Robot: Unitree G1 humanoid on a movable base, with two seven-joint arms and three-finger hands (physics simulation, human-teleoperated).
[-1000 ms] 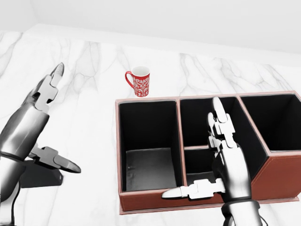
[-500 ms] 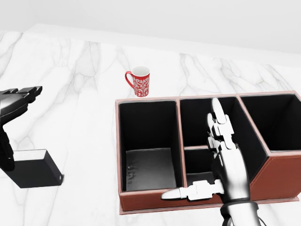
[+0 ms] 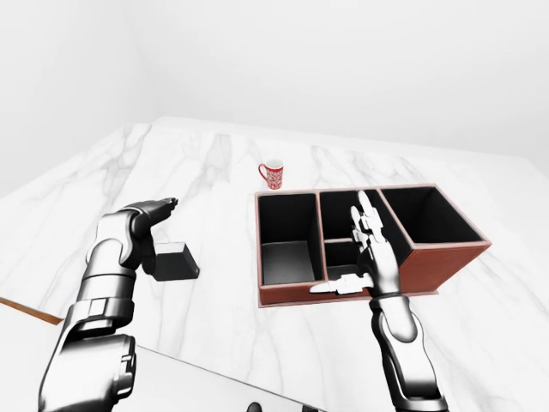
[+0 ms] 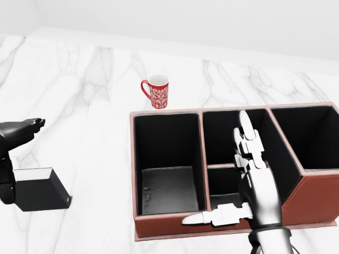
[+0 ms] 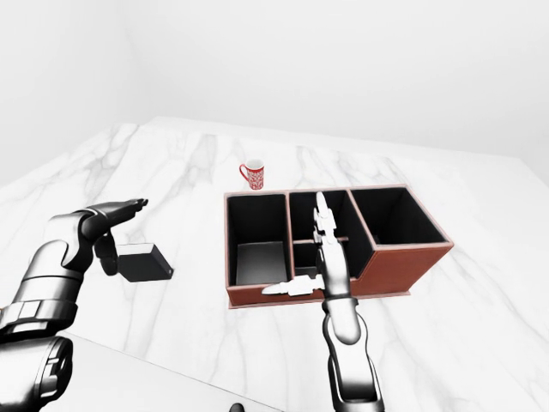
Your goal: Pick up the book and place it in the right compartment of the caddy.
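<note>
The book (image 4: 39, 189), a black block with white page edges, stands upright on the marble counter at the left of the head view. My left hand (image 4: 20, 159) hovers at its left end, open, fingers (image 4: 26, 128) pointing right above it and the thumb hanging down beside it. The reddish-brown caddy (image 4: 168, 228) with black compartments stands to the right; its right compartment (image 4: 310, 136) holds nothing. My right hand (image 4: 225, 177) is open and flat over the caddy's middle compartment, its thumb along the near wall.
A red patterned mug (image 4: 157, 91) stands above the caddy's left compartment in the head view. The counter's near edge (image 3: 26, 311) runs across the lower left of the left-eye view. A white wall rises beyond the counter.
My left hand has drawn back to the left off the book and turned, its fingers now pointing right instead of up. The book is uncovered. The right hand has not moved.
</note>
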